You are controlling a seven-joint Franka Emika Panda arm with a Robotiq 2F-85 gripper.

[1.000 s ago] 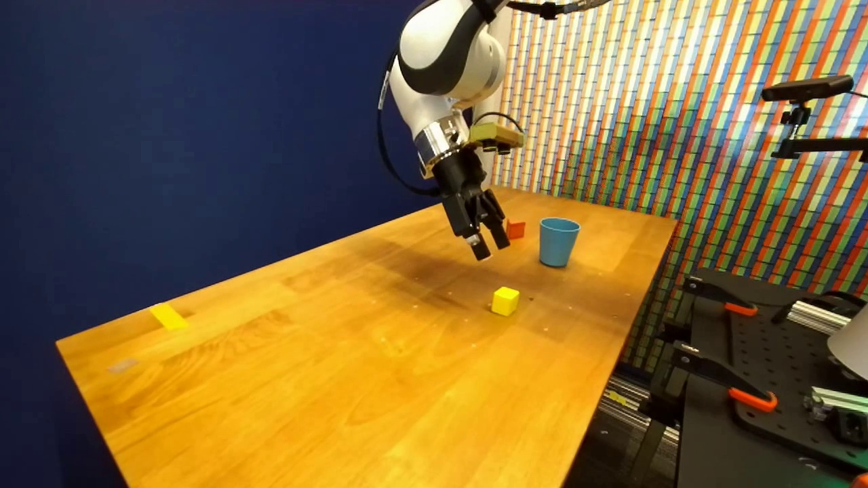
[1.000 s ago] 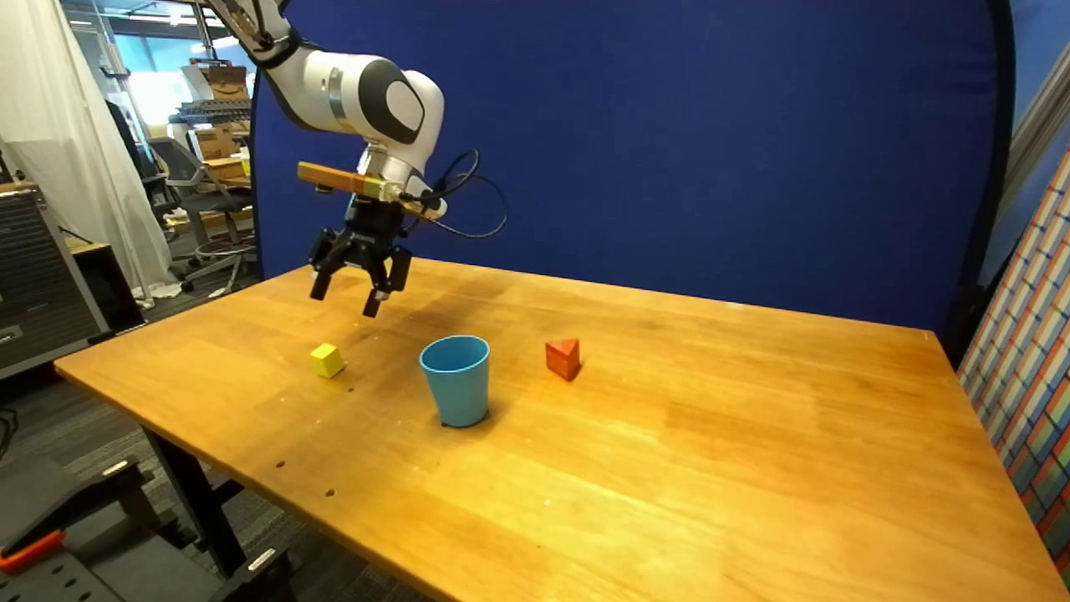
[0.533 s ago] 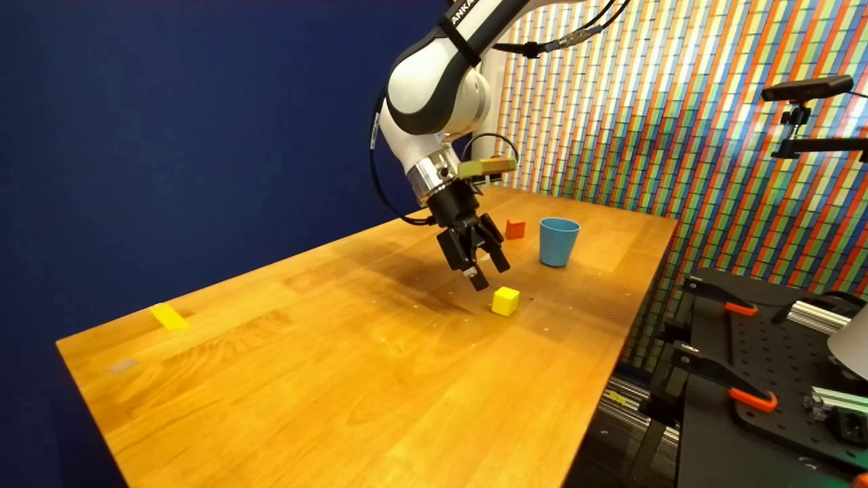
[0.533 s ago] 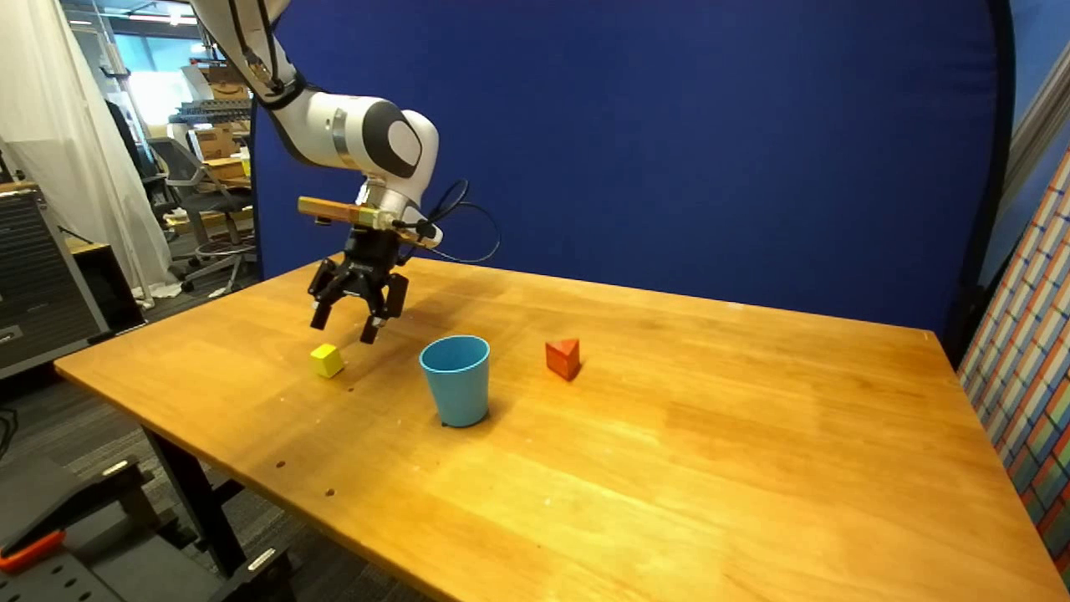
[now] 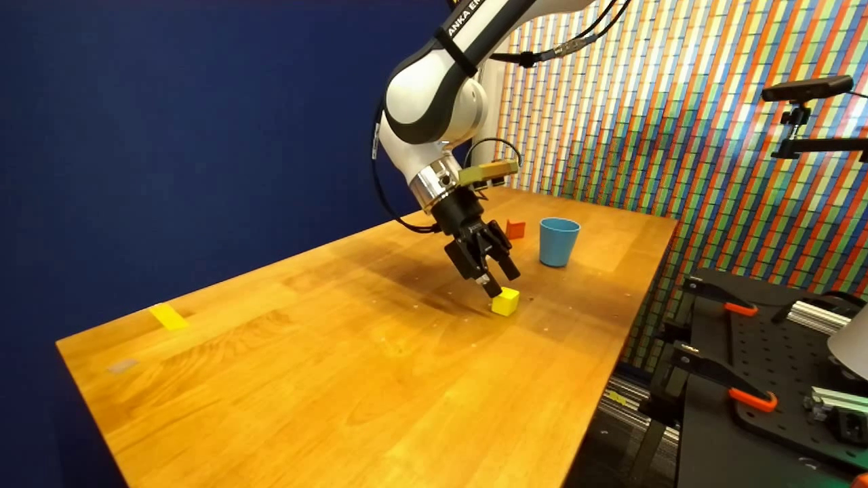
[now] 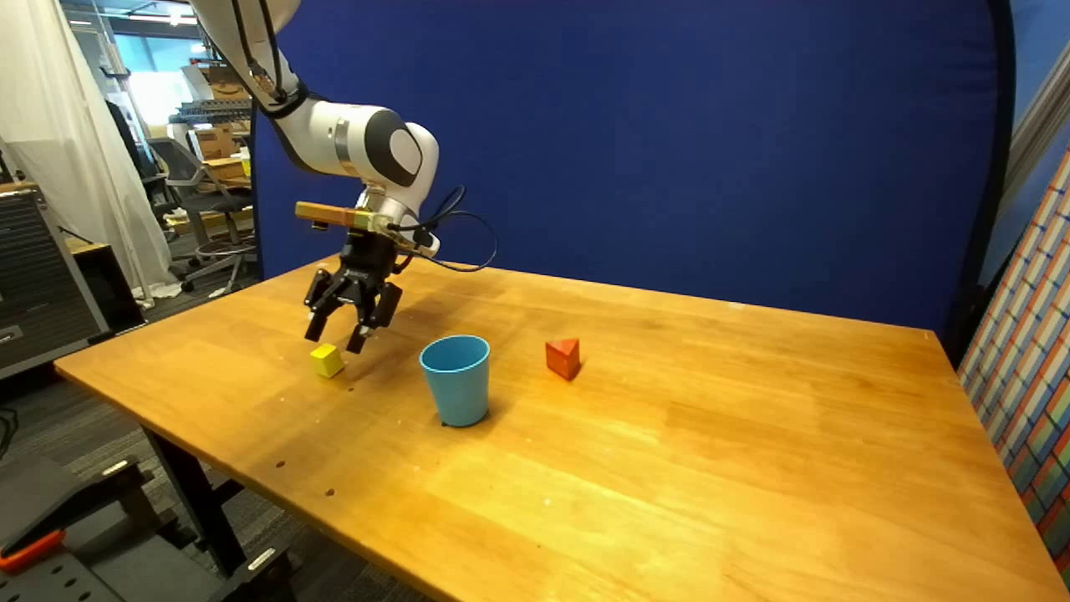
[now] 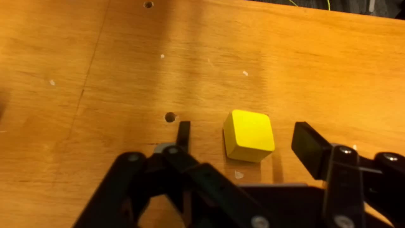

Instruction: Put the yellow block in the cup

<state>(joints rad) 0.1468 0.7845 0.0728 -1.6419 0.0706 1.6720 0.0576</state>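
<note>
The yellow block (image 5: 505, 303) sits on the wooden table in both exterior views (image 6: 327, 361). In the wrist view the block (image 7: 254, 130) shows between the two fingers, with a gap on each side. My gripper (image 5: 503, 280) is open and tilted, just above and beside the block. Its fingers (image 7: 183, 134) touch nothing that I can see. In an exterior view one fingertip overlaps the block's top edge. The light-blue cup (image 6: 458, 389) stands upright a short way from the block and also shows in an exterior view (image 5: 558, 244). The cup is out of the wrist view.
A small red block (image 6: 563, 358) stands on the table beyond the cup, also in an exterior view (image 5: 516, 229). A flat yellow tape patch (image 5: 168, 316) is near a table corner. The table's edge (image 7: 316, 11) shows at the top of the wrist view.
My open gripper has come down and moved over toward the yellow block. The block, the cup and the red block have not moved.
</note>
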